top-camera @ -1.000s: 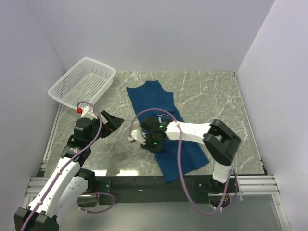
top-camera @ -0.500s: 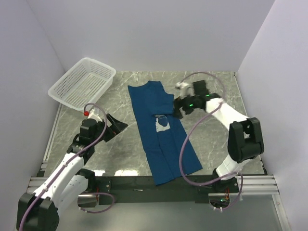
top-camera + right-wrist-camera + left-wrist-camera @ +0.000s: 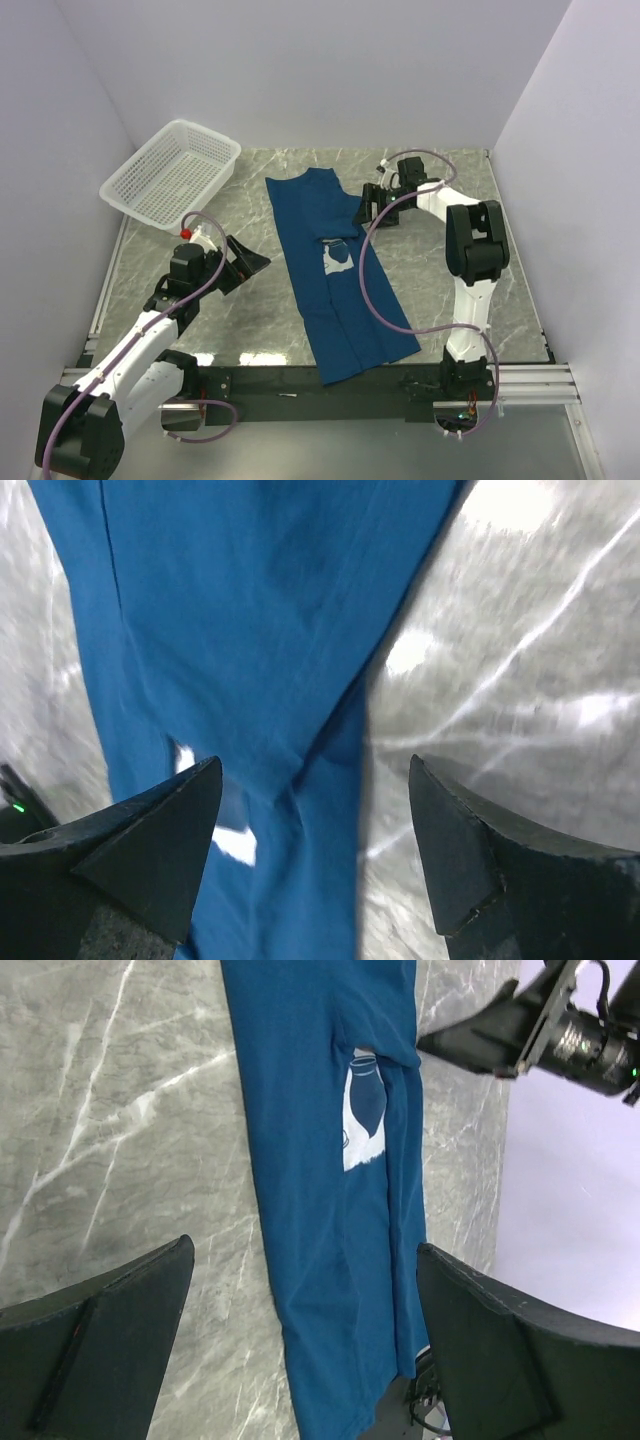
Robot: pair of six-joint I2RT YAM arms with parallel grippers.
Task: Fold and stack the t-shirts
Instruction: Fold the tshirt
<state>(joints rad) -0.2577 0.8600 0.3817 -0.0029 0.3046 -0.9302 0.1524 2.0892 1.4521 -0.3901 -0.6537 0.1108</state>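
Note:
One dark blue t-shirt (image 3: 335,290) lies flat on the marble table as a long narrow strip running from the back to the front edge. A small pale patch of its print (image 3: 338,259) shows near the middle. My right gripper (image 3: 366,210) hovers open over the shirt's far right edge, holding nothing. In the right wrist view the shirt (image 3: 250,600) and its edge lie between the spread jaws (image 3: 315,765). My left gripper (image 3: 252,262) is open to the left of the shirt, clear of it. Its wrist view shows the shirt (image 3: 330,1180) and print (image 3: 362,1110) lengthwise.
A white mesh basket (image 3: 170,172) stands at the back left corner. Grey marble table (image 3: 440,260) shows on both sides of the shirt. Walls close in the back and sides. A purple cable (image 3: 375,300) from the right arm loops over the shirt's right side.
My right arm swung from the shirt's near middle to its far right edge and its jaws opened. The shirt now lies straighter with the pale print showing. The left gripper shifted slightly right.

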